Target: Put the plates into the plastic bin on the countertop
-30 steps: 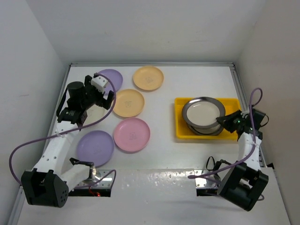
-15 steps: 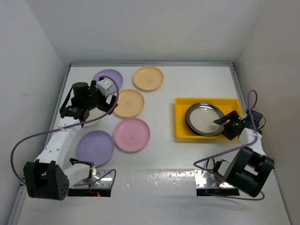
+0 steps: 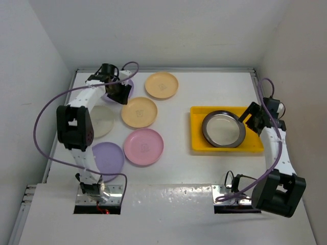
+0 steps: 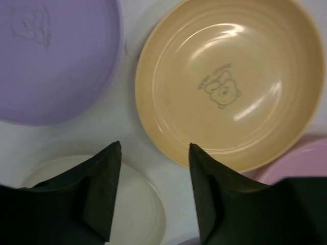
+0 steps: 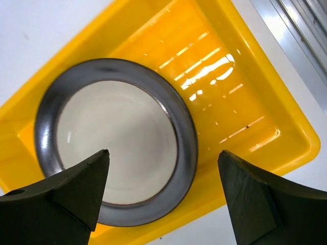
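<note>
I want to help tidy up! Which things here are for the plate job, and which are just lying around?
For the job: yellow bin; dark-rimmed plate inside it; far lavender plate; near lavender plate; far orange plate; middle orange plate; pink plate; cream plate; countertop.

Just there: purple cables; white walls.

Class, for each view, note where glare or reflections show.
Right wrist view: bright glare streaks across the plastic bin. Left wrist view: soft highlights inside the pale orange plate. Top view: even light, dappled sheen on the near countertop.
</note>
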Available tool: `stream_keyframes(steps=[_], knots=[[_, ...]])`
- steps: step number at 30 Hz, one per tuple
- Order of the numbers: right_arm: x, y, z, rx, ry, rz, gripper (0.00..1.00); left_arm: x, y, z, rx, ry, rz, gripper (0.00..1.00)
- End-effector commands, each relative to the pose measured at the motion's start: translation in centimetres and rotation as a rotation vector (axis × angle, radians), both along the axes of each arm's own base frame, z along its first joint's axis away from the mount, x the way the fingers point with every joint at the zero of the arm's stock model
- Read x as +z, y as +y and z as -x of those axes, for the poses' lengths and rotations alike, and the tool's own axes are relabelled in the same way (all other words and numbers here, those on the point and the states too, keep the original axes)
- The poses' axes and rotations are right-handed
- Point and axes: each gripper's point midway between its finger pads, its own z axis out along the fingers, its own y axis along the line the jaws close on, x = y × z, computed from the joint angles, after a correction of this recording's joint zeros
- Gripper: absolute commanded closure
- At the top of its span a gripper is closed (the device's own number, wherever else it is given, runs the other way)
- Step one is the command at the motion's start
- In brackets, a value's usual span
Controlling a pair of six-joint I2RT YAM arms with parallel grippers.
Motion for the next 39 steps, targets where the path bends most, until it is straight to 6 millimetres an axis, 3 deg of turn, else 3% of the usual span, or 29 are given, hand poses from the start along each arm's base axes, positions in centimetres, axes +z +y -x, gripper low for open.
stream_keyframes(steps=[1, 2, 6, 8, 9, 10, 13, 15, 16, 18, 19, 20, 24, 25, 26, 28, 29, 32, 33, 35, 39], knots=[[3.3, 0.1, -1.4, 0.048, -0.057, 0.089, 0.15, -3.8, 2.6, 1.0, 0.144, 0.196, -0.077, 0.45], [4.1, 0.6, -2.1, 0.081, -0.079, 0.083, 0.15, -4.6, 3.5, 1.0, 0.179, 0.215, -0.090, 0.47], [5.0, 3.8, -3.6, 0.201, -0.103, 0.048, 0.15, -7.1, 3.8, 0.3, 0.220, 0.239, -0.104, 0.48], [5.6, 5.4, -4.2, 0.258, -0.123, 0.028, 0.17, -8.3, 3.2, 0.0, 0.205, 0.246, -0.095, 0.47], [6.0, 5.8, -4.6, 0.273, -0.138, 0.030, 0.18, -9.8, 2.4, 0.3, 0.186, 0.281, -0.094, 0.47], [6.4, 7.6, -5.1, 0.335, -0.161, 0.025, 0.19, -10.2, 2.0, 0.4, 0.175, 0.295, -0.075, 0.47], [6.6, 9.7, -5.7, 0.407, -0.174, 0.028, 0.28, -11.3, -0.1, 0.8, 0.123, 0.319, -0.022, 0.51], [6.6, 11.6, -6.3, 0.470, -0.176, 0.026, 0.39, -11.5, -0.7, 0.7, 0.107, 0.324, 0.009, 0.65], [6.6, 13.7, -6.3, 0.540, -0.181, 0.015, 0.42, -12.0, -0.9, 0.9, 0.103, 0.336, 0.017, 0.72], [6.9, 15.4, -7.1, 0.593, -0.197, 0.018, 0.48, -12.2, -1.2, 1.3, 0.094, 0.350, 0.034, 0.87], [6.6, 17.4, -7.1, 0.654, -0.189, -0.018, 0.50, -11.9, -1.5, 1.5, 0.085, 0.363, 0.051, 0.95], [7.1, 18.8, -7.4, 0.689, -0.205, -0.022, 0.52, -11.2, -1.9, 1.5, 0.076, 0.363, 0.069, 1.00], [7.5, 23.1, -8.5, 0.790, -0.210, -0.038, 0.44, -4.7, -4.7, -0.2, 0.001, 0.223, 0.141, 1.00], [9.1, 24.2, -9.1, 0.815, -0.253, -0.035, 0.40, -1.4, -5.4, -1.4, -0.010, 0.140, 0.156, 1.00], [8.7, 25.9, -9.1, 0.854, -0.243, -0.039, 0.37, 0.2, -6.6, -1.5, -0.037, 0.106, 0.159, 1.00], [10.6, 27.4, -9.9, 0.880, -0.304, -0.047, 0.33, 4.2, -8.4, -2.4, -0.093, 0.004, 0.174, 1.00], [10.0, 28.2, -10.1, 0.894, -0.295, -0.049, 0.33, 6.1, -10.0, -2.1, -0.129, -0.038, 0.181, 1.00], [10.9, 29.9, -11.2, 0.916, -0.333, -0.027, 0.33, 8.1, -12.4, -1.1, -0.198, -0.049, 0.195, 1.00], [10.3, 30.5, -11.7, 0.918, -0.316, -0.015, 0.33, 8.3, -13.8, -0.3, -0.236, -0.044, 0.190, 1.00], [10.7, 30.4, -12.5, 0.891, -0.331, -0.002, 0.33, 8.3, -14.8, 0.7, -0.262, -0.021, 0.194, 1.00], [9.1, 29.1, -14.0, 0.832, -0.290, 0.045, 0.35, 9.1, -16.6, 2.2, -0.335, -0.006, 0.245, 1.00]])
